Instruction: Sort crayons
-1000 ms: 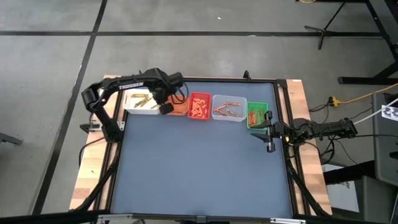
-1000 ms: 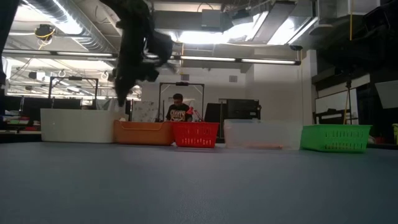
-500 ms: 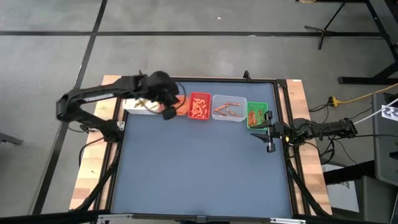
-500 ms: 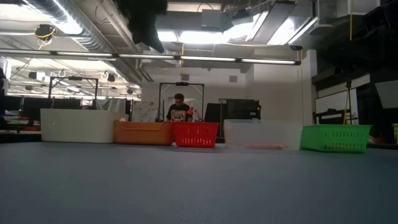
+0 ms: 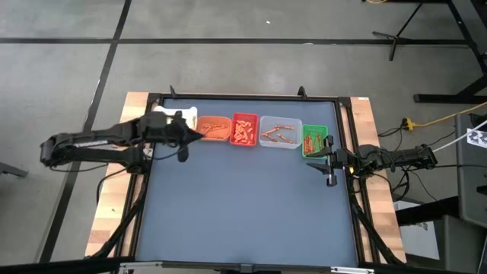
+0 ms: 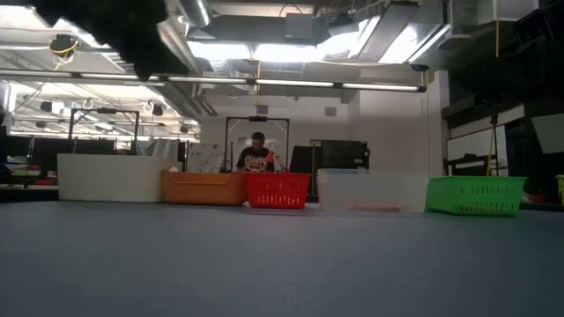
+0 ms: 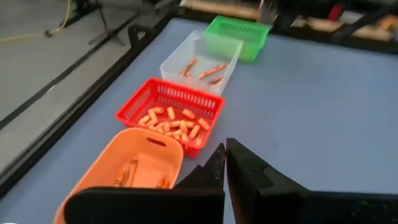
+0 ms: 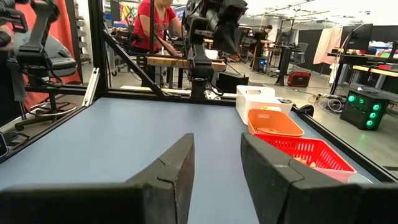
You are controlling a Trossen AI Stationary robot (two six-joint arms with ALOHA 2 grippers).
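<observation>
Crayons lie sorted into a row of small bins along the far edge of the desk. Most of them fill the red bin as short orange-red stubs, which the left wrist view shows heaped together. A few longer ones are scattered in the clear bin, a couple rest in the orange bin, and several stand packed in the green bin. A white bin sits at the left end of the row, partly covered from above by the left arm, so I cannot tell what is in it.

From the low view the five bins stand side by side, white, orange, red, clear and green, with the orange and red ones touching.

Left tool hangs above the desk just in front of the white and orange bins, its fingers clenched together on nothing. Right tool rests at the right edge of the desk, just beside the green bin, fingers spread apart and empty.

Beyond the desk a person in a red top stands at a workbench in the room.
</observation>
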